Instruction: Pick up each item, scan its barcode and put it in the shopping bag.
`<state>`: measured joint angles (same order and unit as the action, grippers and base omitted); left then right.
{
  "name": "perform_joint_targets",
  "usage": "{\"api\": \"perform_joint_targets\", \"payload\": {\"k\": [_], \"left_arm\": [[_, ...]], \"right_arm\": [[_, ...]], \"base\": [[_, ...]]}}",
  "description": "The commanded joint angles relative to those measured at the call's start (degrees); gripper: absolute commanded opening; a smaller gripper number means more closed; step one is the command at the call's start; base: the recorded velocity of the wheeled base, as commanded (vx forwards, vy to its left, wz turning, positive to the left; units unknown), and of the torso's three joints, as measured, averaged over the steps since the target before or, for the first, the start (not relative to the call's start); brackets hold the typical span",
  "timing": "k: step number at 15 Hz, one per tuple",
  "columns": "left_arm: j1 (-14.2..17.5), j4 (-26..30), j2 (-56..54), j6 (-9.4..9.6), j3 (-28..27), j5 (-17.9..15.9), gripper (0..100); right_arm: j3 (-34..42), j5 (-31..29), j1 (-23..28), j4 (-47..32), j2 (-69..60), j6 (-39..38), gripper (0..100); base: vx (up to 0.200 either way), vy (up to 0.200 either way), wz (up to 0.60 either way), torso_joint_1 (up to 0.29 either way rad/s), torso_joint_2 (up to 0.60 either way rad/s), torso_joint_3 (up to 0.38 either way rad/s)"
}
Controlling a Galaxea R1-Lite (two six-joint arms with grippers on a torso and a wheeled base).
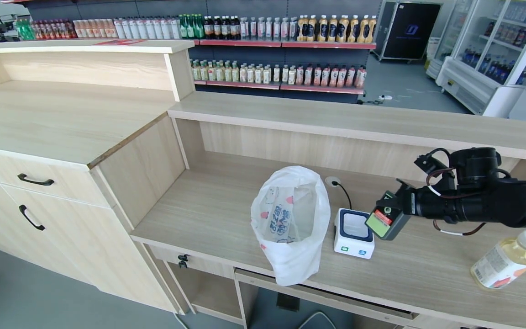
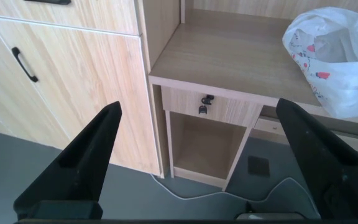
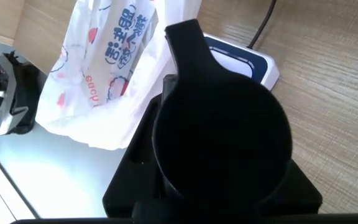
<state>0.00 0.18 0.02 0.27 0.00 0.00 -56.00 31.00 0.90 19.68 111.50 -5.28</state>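
Our right end effector (image 1: 393, 211) grips a small green box (image 1: 378, 225) close by the scanner (image 1: 353, 234), the arm stretched level over the wooden surface (image 1: 208, 210). The shopping bag (image 1: 292, 260) stands just beside the scanner, and a bottle (image 1: 506, 261) lies well to the right. Our left end effector (image 2: 197, 155) gapes wide and empty; drink shelves (image 1: 267, 34) line the room behind.

Count of things at the checkout

There is one white shopping bag (image 1: 290, 249), one white scanner (image 1: 354, 234), one small green box (image 1: 383, 222) and one bottle (image 1: 506, 266) of yellow drink. The cabinet (image 1: 76, 233) has three black handles (image 1: 35, 181). Behind are two shelf rows (image 1: 281, 45) of bottles, too many to count.
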Motion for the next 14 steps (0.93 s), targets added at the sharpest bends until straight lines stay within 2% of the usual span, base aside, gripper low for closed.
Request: {"api": "perform_joint_targets", "payload": {"k": [1,10,14], "left_arm": [[0.0,-0.01,-0.02,0.0,0.0,0.0,100],[0.0,-0.01,-0.02,0.0,0.0,0.0,100],[0.0,-0.01,-0.02,0.0,0.0,0.0,100]], "right_arm": [[-0.25,0.02,-0.11,0.01,0.74,0.09,0],[-0.51,0.29,-1.25,0.89,2.5,1.59,0],[-0.6,0.29,-2.48,4.49,4.17,1.68,0]], "base": [[0.0,0.0,0.0,0.0,0.0,0.0],[0.0,0.0,0.0,0.0,0.0,0.0],[0.0,0.0,0.0,0.0,0.0,0.0]]}}
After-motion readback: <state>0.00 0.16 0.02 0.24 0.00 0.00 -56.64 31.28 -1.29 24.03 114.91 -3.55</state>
